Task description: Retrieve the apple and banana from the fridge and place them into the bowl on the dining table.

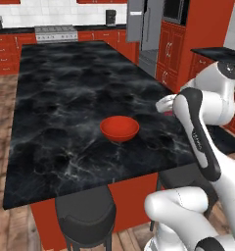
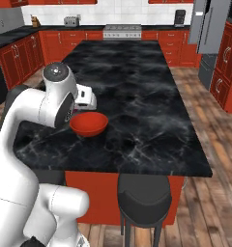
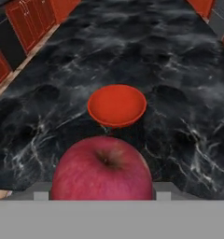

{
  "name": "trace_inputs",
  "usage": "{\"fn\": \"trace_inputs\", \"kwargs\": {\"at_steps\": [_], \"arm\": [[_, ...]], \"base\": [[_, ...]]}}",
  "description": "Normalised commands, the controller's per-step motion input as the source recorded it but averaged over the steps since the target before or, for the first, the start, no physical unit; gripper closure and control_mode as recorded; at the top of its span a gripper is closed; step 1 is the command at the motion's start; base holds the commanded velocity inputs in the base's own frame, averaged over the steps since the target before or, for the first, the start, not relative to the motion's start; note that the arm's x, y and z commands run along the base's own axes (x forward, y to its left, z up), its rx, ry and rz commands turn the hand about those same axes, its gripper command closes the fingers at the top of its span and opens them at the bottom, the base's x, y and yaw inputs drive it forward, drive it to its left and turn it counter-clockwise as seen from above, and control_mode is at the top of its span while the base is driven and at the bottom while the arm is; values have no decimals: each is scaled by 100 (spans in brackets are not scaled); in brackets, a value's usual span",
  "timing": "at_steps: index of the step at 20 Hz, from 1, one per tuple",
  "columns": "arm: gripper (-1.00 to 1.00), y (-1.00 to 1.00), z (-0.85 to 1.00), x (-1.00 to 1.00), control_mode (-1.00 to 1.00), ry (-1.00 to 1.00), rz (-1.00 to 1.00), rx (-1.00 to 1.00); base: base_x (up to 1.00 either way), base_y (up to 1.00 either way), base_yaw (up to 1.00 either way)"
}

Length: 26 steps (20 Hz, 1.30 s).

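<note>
In the hand view, the red apple (image 3: 102, 170) sits between the finger tips of my gripper (image 3: 102, 195), which is shut on it. The glossy red bowl (image 3: 117, 104) stands a short way beyond the apple on the black marble dining table (image 3: 179, 70). In the left base view the hand (image 1: 164, 104) hovers over the table's right edge, to the right of the bowl (image 1: 119, 128). In the right base view the hand (image 2: 84, 98) is just behind the bowl (image 2: 89, 123), partly hidden by my arm. The grey fridge (image 1: 145, 27) stands at the back with a door ajar. The banana is out of view.
Dark round stools (image 1: 85, 215) (image 2: 144, 198) stand at the table's near edge. Red cabinets (image 2: 36, 48) and a steel stove (image 1: 56, 33) line the far walls. Wooden floor (image 2: 210, 125) runs between the table and the fridge (image 2: 210, 26).
</note>
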Motion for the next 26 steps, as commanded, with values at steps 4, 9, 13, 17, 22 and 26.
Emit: {"fn": "trace_inputs", "kwargs": {"at_steps": [4, 9, 13, 17, 22, 26], "arm": [[100, 39, -62, 48, -100, 42, 27, 0], [100, 48, -47, 33, -100, 19, 3, -5], [100, 28, -25, 36, -100, 3, -4, -1], [100, 19, -23, 40, -100, 0, -1, 0], [100, 3, -32, 45, -100, 0, 0, 0], [100, 0, -39, 47, -100, 1, 0, 0]], "base": [[0, 0, 0], [0, 0, 0], [0, 0, 0], [0, 0, 0], [0, 0, 0], [0, 0, 0]]}}
